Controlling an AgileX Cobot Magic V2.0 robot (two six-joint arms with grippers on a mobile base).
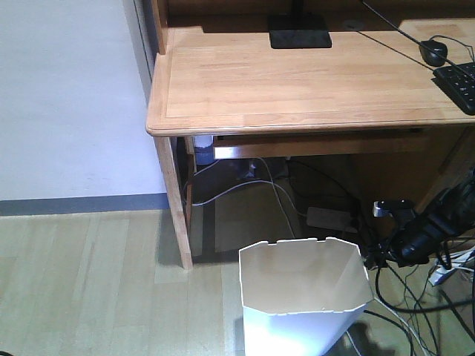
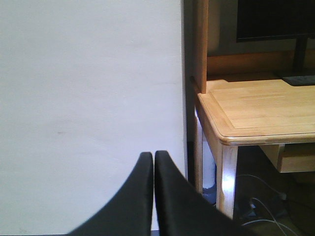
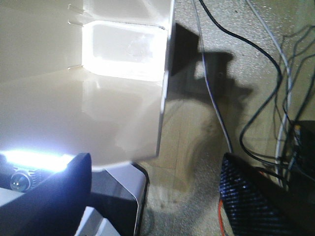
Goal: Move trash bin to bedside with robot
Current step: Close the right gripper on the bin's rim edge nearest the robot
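The white trash bin (image 1: pixel 306 297) stands on the floor in front of the desk, its octagonal rim open and nothing showing inside. My right arm (image 1: pixel 419 236) reaches to the bin's right rim. In the right wrist view the right gripper (image 3: pixel 153 157) is wide open. It is still moving up to the rim, with the bin's wall (image 3: pixel 98 113) not yet between its fingers. My left gripper (image 2: pixel 153 153) is shut on nothing and faces a white wall. The bed is out of view.
The light wooden desk (image 1: pixel 297 81) stands behind the bin, with a desk leg (image 1: pixel 174 200) at the left. A keyboard (image 1: pixel 460 83), a mouse (image 1: pixel 433 50) and a monitor base (image 1: pixel 299 35) lie on it. Cables and a power strip (image 1: pixel 330 217) lie on the floor under it.
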